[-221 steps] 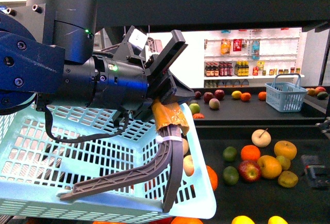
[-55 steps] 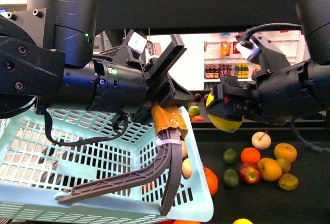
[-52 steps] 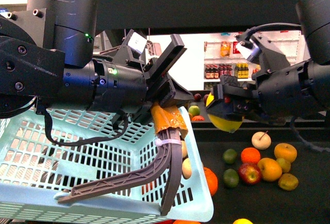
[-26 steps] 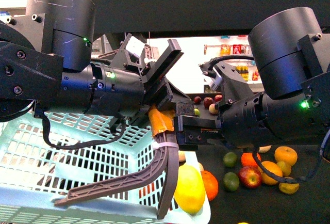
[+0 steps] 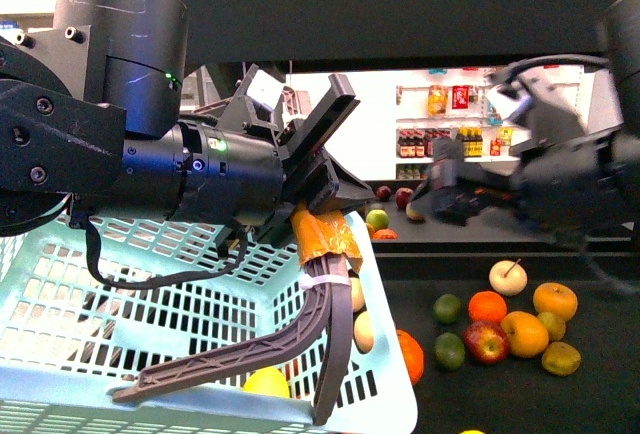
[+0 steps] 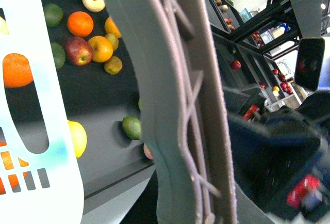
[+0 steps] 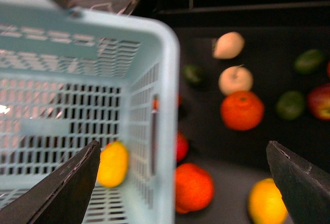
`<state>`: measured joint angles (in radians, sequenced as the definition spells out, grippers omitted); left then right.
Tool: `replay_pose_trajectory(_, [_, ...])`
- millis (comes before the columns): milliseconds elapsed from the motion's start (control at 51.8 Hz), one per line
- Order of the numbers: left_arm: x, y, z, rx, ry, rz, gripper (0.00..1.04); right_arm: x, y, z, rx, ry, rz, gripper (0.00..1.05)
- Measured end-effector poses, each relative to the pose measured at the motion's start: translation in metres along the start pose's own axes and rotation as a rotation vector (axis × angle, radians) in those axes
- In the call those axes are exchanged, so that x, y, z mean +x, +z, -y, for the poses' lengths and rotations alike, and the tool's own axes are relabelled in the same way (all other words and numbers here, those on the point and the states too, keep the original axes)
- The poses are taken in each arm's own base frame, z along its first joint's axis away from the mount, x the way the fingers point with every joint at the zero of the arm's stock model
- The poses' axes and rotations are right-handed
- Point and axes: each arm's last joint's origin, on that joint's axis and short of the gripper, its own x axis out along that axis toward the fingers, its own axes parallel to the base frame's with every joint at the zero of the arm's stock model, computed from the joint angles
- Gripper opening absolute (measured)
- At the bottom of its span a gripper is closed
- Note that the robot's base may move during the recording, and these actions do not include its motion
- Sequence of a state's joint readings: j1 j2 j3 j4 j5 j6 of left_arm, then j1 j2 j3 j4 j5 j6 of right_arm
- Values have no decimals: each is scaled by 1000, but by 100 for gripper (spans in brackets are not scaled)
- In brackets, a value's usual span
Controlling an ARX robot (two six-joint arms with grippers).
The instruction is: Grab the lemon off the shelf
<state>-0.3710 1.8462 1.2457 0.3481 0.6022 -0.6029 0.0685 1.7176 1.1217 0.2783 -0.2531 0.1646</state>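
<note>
The lemon (image 5: 265, 382) lies on the floor of the pale blue basket (image 5: 200, 284), near its front wall. My left gripper (image 5: 325, 239) is shut on the basket's grey handle (image 5: 322, 334) at the orange-taped joint. That handle (image 6: 175, 105) fills the left wrist view. My right gripper (image 5: 440, 199), blurred, hangs open and empty to the right of the basket, above the shelf (image 5: 600, 404). In the right wrist view the open right gripper (image 7: 183, 149) is above the basket's rim (image 7: 167, 79), with the lemon (image 7: 113, 163) inside and the dark shelf tray (image 7: 216, 131) beside it.
Loose fruit lies on the tray right of the basket: an orange (image 5: 487, 306), a red apple (image 5: 487, 341), limes (image 5: 449, 351) and yellow fruits (image 5: 524, 333). A black upper tier (image 5: 400, 14) runs overhead. White store shelves with bottles (image 5: 440, 139) stand far behind.
Earlier my right gripper held the lemon beside the basket. It reached over the basket and let go; the lemon now lies inside, and the right arm has drawn back rightward.
</note>
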Motion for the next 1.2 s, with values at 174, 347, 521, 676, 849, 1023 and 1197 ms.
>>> replay_pose_trajectory(174, [1,0,1,0,-2,-2,7,-1,-9,56,-18,-167,-15,97])
replay_pose_trajectory(347, [1,0,1,0,-2,-2,7,31,-68,95,-101,-270,-175,97])
replay_pose_trajectory(521, [1,0,1,0,-2,-2,7,62,-137,106,-170,-284,-357,97])
replay_pose_trajectory(676, [1,0,1,0,-2,-2,7,87,-173,106,-214,-267,-424,97])
replay_pose_trajectory(849, [1,0,1,0,-1,-2,7,112,-193,102,-226,-251,-456,97])
replay_pose_trajectory(1023, [1,0,1,0,-2,-2,7,149,-216,101,-193,-258,-519,97])
replay_pose_trajectory(1197, [1,0,1,0,-2,-2,7,176,-227,94,-150,-265,-540,97])
